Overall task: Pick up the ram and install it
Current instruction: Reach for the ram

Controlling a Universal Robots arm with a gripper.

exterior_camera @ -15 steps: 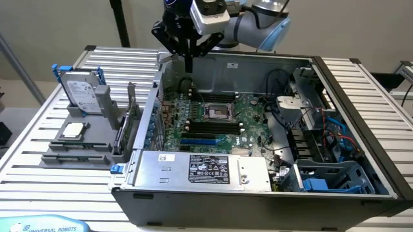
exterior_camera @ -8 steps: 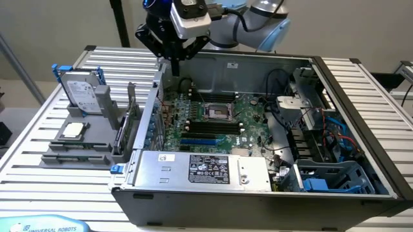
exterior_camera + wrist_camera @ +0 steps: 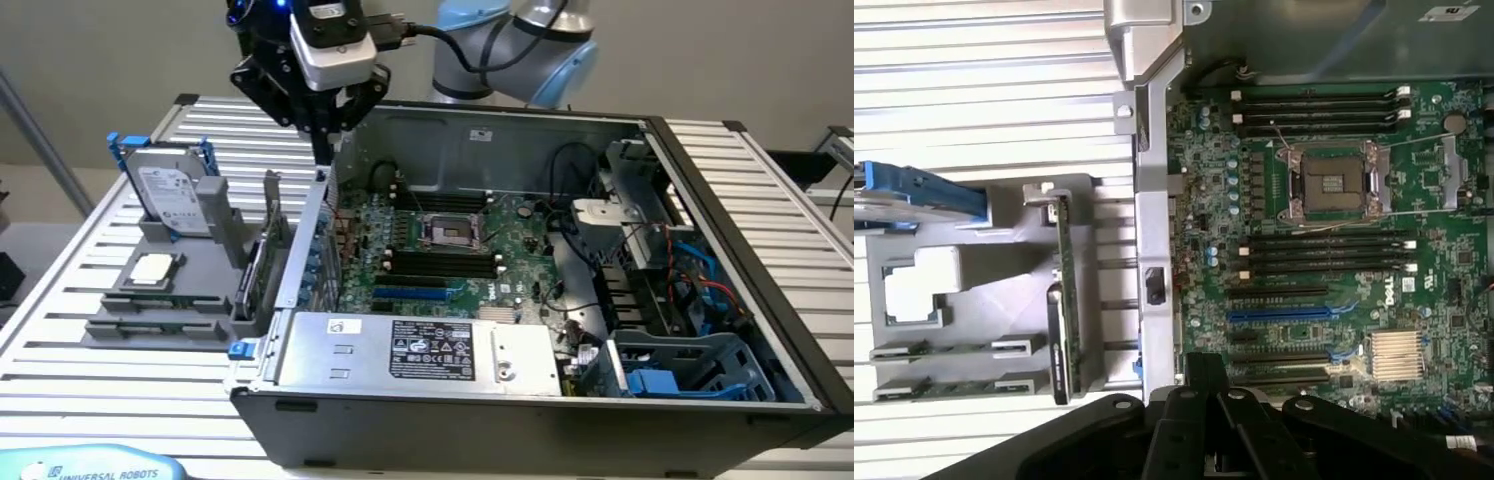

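Clenched on nothing, the black two-finger gripper (image 3: pixel 324 158) hangs over the open dark metal computer case (image 3: pixel 694 130); the grey plastic parts holder (image 3: pixel 160 330), ram indistinct among its crosswise slots, lies toward the exterior view's left.

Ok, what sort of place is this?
Probably a lab bench for PC assembly: an open black computer case with green motherboard, on a slatted aluminium table beside a grey plastic parts holder.
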